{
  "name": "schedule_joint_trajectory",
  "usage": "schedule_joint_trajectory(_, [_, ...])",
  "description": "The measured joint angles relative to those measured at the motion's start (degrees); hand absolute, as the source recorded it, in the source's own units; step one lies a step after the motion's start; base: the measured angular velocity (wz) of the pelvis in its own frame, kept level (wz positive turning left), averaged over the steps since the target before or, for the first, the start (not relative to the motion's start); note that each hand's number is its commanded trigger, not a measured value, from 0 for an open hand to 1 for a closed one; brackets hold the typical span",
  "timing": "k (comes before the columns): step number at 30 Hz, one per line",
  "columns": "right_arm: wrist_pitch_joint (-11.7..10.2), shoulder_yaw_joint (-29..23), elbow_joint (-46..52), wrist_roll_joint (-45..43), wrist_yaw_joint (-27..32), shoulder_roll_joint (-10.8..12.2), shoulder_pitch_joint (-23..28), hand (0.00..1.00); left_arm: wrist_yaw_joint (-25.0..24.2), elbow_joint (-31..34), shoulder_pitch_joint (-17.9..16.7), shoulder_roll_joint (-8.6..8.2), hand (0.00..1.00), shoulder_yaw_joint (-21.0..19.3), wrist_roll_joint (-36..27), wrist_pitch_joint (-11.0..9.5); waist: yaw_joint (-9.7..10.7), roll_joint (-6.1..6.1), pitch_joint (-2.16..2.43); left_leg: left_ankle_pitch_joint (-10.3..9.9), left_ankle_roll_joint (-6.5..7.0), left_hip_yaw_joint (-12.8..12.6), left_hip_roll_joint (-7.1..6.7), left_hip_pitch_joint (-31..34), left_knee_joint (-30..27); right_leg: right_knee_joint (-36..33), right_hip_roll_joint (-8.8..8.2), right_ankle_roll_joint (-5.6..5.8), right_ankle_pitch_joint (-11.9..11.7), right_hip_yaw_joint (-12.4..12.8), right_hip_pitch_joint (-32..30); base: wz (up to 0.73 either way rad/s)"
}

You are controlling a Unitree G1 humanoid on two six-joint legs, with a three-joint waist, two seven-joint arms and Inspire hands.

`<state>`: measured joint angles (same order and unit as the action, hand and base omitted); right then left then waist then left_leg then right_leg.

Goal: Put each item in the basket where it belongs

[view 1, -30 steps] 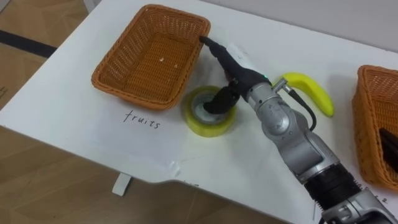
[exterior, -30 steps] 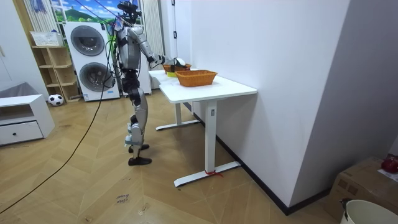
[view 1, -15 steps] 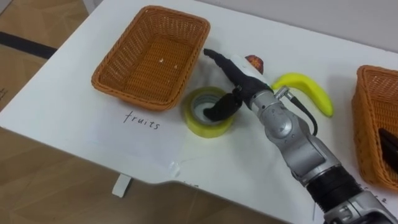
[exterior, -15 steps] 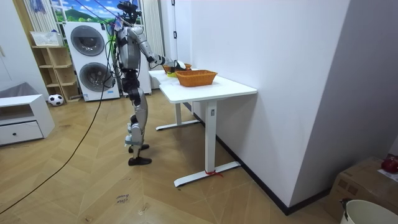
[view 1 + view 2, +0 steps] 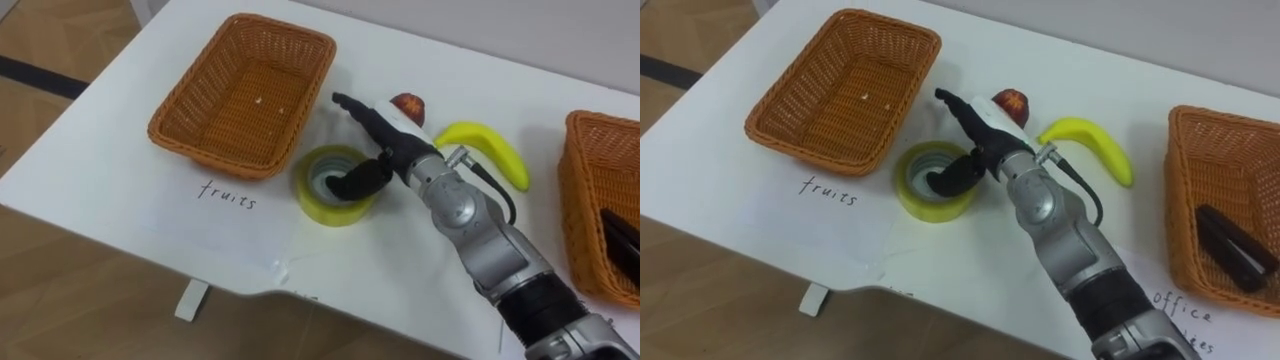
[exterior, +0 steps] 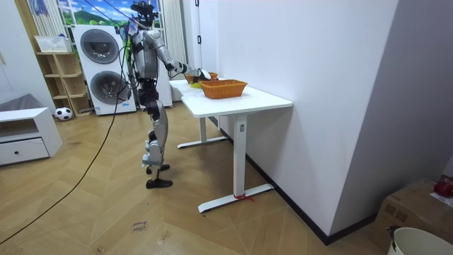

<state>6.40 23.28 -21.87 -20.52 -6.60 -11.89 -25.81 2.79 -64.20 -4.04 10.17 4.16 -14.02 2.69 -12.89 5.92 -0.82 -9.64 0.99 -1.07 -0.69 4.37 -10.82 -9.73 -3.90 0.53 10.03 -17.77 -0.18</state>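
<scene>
While we are looking through the left eye view, the right hand [image 5: 392,143] is reaching over the yellow tape roll [image 5: 318,206] beside the fruit basket [image 5: 213,163], fingers straight and thumb dipping into its hole, a banana [image 5: 497,152] lying near. In the room view, the robot is standing at the white table [image 6: 241,103]. In the right eye view, a dark object [image 5: 1232,243] is lying in the office basket [image 5: 1183,190].

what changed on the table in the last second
The right hand drew back a little from the woven fruits basket toward the robot, uncovering a small red fruit behind it. Its thumb still dips into the yellow tape roll, fingers straight; nothing taken or released. Roll, yellow banana and both baskets stayed.
</scene>
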Motion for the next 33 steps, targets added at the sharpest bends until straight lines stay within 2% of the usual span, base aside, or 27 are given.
schedule_joint_trajectory(12, [0.0, -1.0, -0.3, 0.1, -1.8, 0.0, 0.1, 0.0, -0.1, 0.0, 0.2, 0.01, 0.0, -0.1, 0.0, 0.0, 0.1, 0.01, -0.13, 0.0, 0.01, 0.2, -0.03, 0.0, 0.1, 0.0, 0.03, 0.04, 0.0, -0.1, 0.1, 0.0])
schedule_joint_trajectory(13, [0.0, -1.2, -0.3, 0.1, -2.1, 0.0, 0.1, 0.18, -0.1, 0.0, 0.3, 0.02, 0.0, -0.1, 0.0, 0.0, 0.1, 0.01, -0.13, 0.0, 0.01, 0.2, -0.03, 0.0, 0.2, 0.0, 0.03, 0.04, 0.0, -0.1, 0.1, 0.0])
schedule_joint_trajectory(14, [0.0, -1.2, -0.3, 0.1, -2.3, 0.0, 0.1, 1.0, -0.1, 0.0, 0.3, 0.02, 0.0, -0.1, 0.0, 0.0, 0.1, 0.01, -0.13, 0.0, 0.01, 0.2, -0.03, 0.0, 0.2, 0.0, 0.04, 0.04, 0.0, -0.1, 0.1, 0.0])
schedule_joint_trajectory(21, [0.7, -1.8, 0.3, -0.3, -3.8, 0.0, 0.0, 1.0, -1.0, 0.2, 0.8, 0.03, 0.0, -1.0, 0.1, 1.0, -0.1, 0.1, -0.14, 0.0, 0.01, 0.2, -0.01, -0.1, 0.2, 0.0, 0.03, 0.04, 0.0, 0.0, 0.0, 0.0])
schedule_joint_trajectory(25, [0.7, -2.1, 0.9, -0.1, -3.6, -1.3, -0.2, 1.0, -1.1, 0.1, 0.7, 0.38, 0.0, -1.5, 0.0, 1.0, -0.2, 0.84, -0.08, 0.0, 0.01, 0.2, 0.0, -0.1, 0.2, 0.0, 0.02, 0.04, 0.0, -0.1, 0.1, 0.0])
schedule_joint_trajectory(28, [0.7, -2.0, 0.9, -0.1, -3.6, -1.5, -0.2, 1.0, -1.1, 0.1, 0.8, 0.69, 0.0, -1.6, 0.0, 1.0, -0.3, 1.47, -0.07, 0.0, 0.01, 0.2, -0.01, -0.2, 0.2, 0.0, 0.0, 0.04, 0.0, -0.1, 0.1, 0.0])
schedule_joint_trajectory(33, [1.1, -2.0, 0.9, 0.2, -5.3, -1.7, -0.1, 1.0, -1.1, 0.1, 0.7, 0.81, 0.0, -1.6, 0.0, 1.0, -0.2, 1.71, -0.08, 0.0, 0.01, 0.2, -0.03, -0.3, 0.2, 0.0, -0.03, 0.05, 0.0, -0.1, 0.3, 0.0])
